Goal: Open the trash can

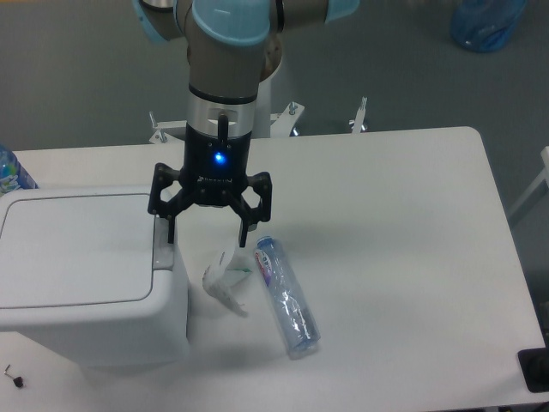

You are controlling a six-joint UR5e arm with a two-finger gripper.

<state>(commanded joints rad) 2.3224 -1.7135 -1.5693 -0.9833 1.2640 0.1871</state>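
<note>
Boxy white plastic trash can (86, 283) with rounded corners, at the left end of the smooth white table (403, 257), flat rectangular lid shut. Grey push-button tab (163, 249) on the can's right rim. Black two-finger pincer (207, 239) directly right of the can, pointing down, spread wide and holding nothing; one fingertip just above the grey tab, the other out over the table beyond the can's right wall. Blue light glowing on the pincer's black body, under a silver wrist and pale blue arm joint. Crumpled white scrap (223, 279) on the table just beside the can's right wall. Clear cylindrical plastic bottle (286, 296) with a printed label lying on its side, a little farther right of the can, past the scrap.
</note>
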